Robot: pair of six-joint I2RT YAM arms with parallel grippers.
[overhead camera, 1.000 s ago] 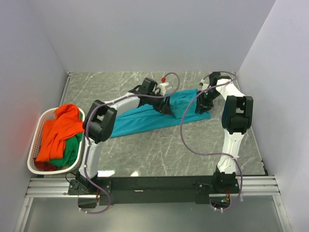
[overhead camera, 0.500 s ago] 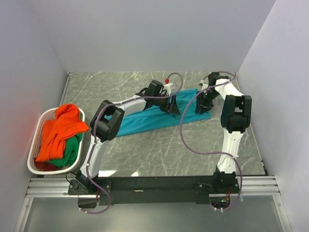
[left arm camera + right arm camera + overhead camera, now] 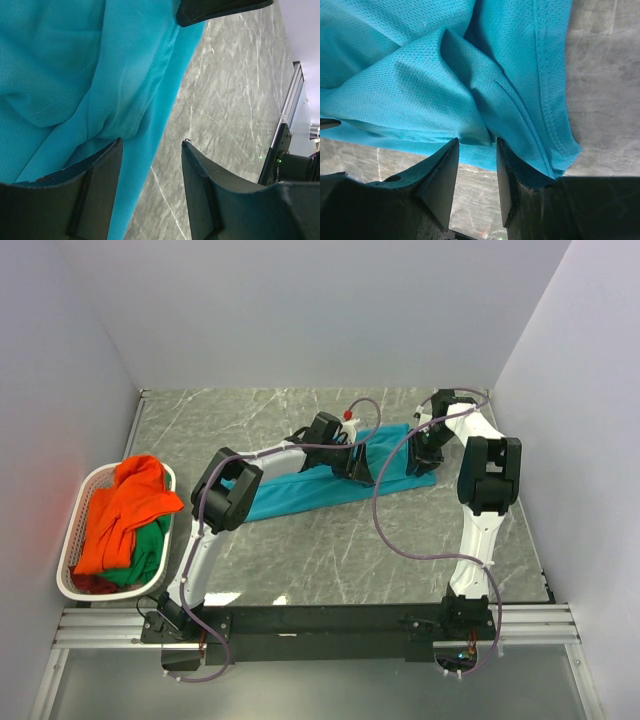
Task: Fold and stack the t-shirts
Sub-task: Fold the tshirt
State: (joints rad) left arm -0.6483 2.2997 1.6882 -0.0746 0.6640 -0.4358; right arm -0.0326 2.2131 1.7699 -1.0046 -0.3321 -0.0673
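A teal t-shirt (image 3: 300,490) lies in a long crumpled band across the middle of the marble table. My left gripper (image 3: 360,468) hovers low over its right half, open; in the wrist view (image 3: 151,142) the shirt's edge (image 3: 130,100) runs under the left finger and bare table shows in the gap. My right gripper (image 3: 418,458) sits at the shirt's right end, open, with a raised fold of teal cloth (image 3: 470,130) just at its tips (image 3: 476,141). The orange t-shirt (image 3: 120,510) and the green t-shirt (image 3: 150,545) are piled in the basket.
The white laundry basket (image 3: 70,585) stands at the table's left edge against the wall. Walls close in the left, back and right sides. Bare marble table (image 3: 350,550) lies between the shirt and the arm bases. A black part of the right arm (image 3: 220,10) shows above the left gripper.
My left arm has slid to the right along the teal shirt, nearer the right gripper. The shirt's left end has not visibly moved. The right arm has hardly moved.
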